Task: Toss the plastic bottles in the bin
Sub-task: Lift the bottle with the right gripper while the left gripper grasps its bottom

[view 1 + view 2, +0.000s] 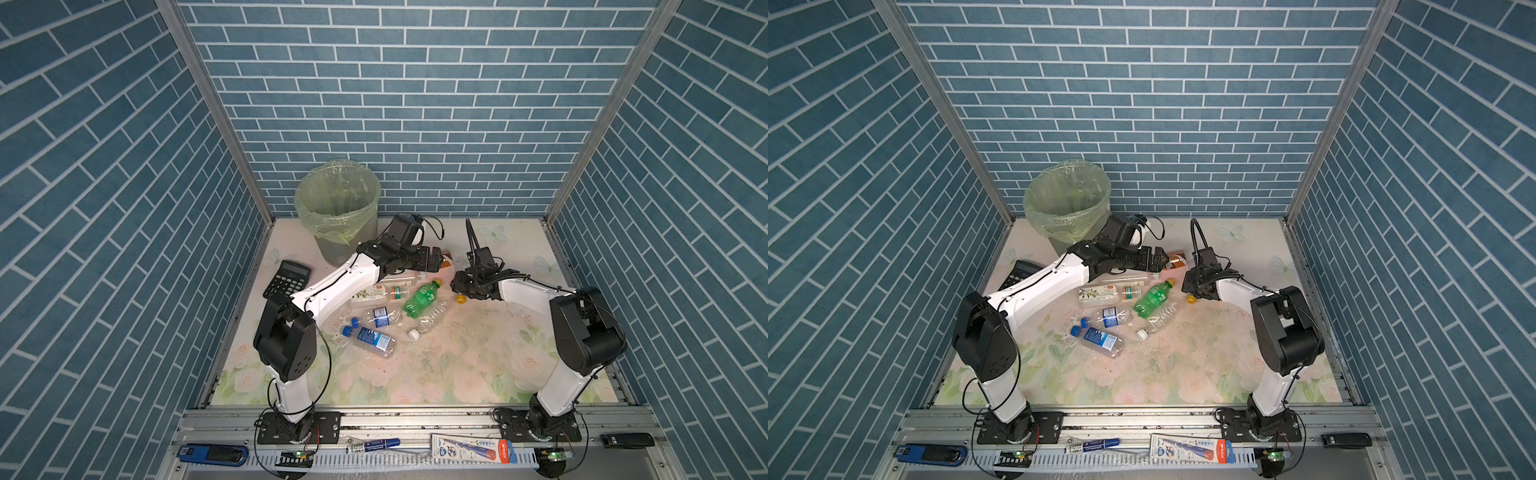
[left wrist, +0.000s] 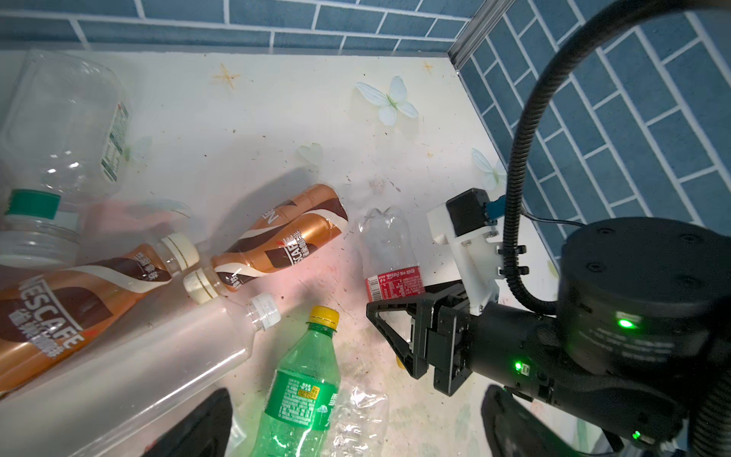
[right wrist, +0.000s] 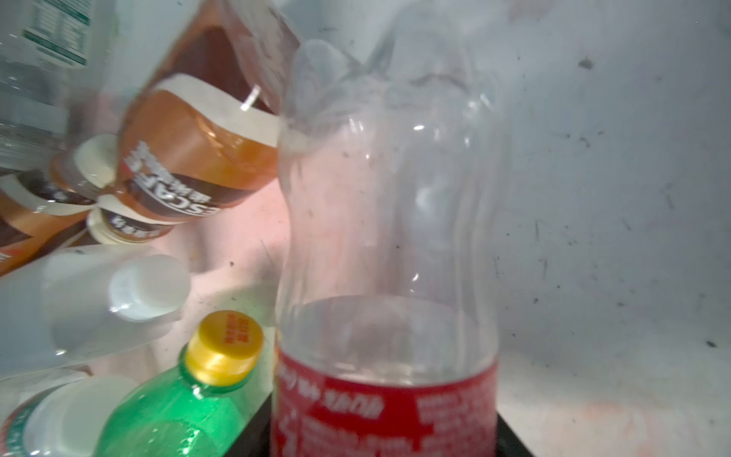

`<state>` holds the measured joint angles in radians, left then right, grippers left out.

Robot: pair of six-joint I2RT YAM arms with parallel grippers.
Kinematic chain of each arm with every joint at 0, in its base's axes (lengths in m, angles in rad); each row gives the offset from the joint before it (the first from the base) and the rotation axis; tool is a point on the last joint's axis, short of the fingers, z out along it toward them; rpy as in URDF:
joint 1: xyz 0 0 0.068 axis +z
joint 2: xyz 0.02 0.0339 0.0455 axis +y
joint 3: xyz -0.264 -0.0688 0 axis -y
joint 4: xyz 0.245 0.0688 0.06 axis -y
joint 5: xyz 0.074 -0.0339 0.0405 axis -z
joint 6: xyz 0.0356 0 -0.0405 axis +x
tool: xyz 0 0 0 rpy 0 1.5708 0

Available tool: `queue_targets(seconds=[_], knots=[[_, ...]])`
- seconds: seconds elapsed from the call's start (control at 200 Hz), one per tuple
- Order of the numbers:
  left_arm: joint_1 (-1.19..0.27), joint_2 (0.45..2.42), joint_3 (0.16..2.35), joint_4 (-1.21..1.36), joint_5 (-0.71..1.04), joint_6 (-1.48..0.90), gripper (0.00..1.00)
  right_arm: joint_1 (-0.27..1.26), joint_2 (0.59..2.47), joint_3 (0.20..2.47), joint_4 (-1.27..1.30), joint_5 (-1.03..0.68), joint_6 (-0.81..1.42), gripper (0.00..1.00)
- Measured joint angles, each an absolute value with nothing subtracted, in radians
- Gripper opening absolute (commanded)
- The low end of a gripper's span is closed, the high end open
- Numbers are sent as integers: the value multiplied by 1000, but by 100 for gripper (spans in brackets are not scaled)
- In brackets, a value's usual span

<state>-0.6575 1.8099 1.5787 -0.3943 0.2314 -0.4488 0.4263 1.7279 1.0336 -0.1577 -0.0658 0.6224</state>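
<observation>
My right gripper [image 3: 385, 435] is shut on a clear bottle with a red label [image 3: 387, 411], one black finger pressed against each side of the label; the same bottle [image 2: 393, 277] lies on the table. My left gripper [image 2: 356, 427] is open above a green bottle [image 2: 304, 387] and holds nothing. In both top views the grippers [image 1: 436, 257] [image 1: 457, 280] meet mid-table behind the pile. Two brown-wrapped bottles [image 2: 285, 245] [image 2: 59, 308] and several clear ones [image 1: 372, 338] lie there. The bin [image 1: 328, 232] with its pale green bag stands at the back left.
A black calculator [image 1: 287, 279] lies left of the pile, beside my left arm. A yellow cap [image 1: 460, 298] shows just in front of the right gripper. A marker [image 1: 374, 445] and a boxed tube [image 1: 469, 451] rest on the front rail. Brick-patterned walls enclose three sides.
</observation>
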Motion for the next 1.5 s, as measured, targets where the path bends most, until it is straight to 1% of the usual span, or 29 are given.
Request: queue_targets(seconds=[0.145, 0.385, 0.785, 0.915, 1.09, 1.31, 1.5], knots=[[-639, 1839, 1613, -395, 269, -514, 99, 427, 1641, 1034, -159, -91, 599, 43], [-588, 1864, 1626, -310, 371, -646, 99, 452, 1502, 1030, -142, -153, 547, 42], [-574, 1878, 1630, -168, 481, -752, 99, 536, 1404, 1019, -86, -241, 473, 42], [-574, 1878, 1630, -147, 488, -762, 96, 552, 1396, 1015, -62, -262, 463, 42], [-574, 1878, 1625, -132, 492, -776, 86, 560, 1396, 1014, -36, -281, 463, 42], [-574, 1878, 1620, -109, 499, -781, 81, 561, 1396, 1014, -19, -302, 463, 43], [-574, 1878, 1604, -89, 506, -782, 74, 563, 1403, 1014, -14, -320, 466, 43]])
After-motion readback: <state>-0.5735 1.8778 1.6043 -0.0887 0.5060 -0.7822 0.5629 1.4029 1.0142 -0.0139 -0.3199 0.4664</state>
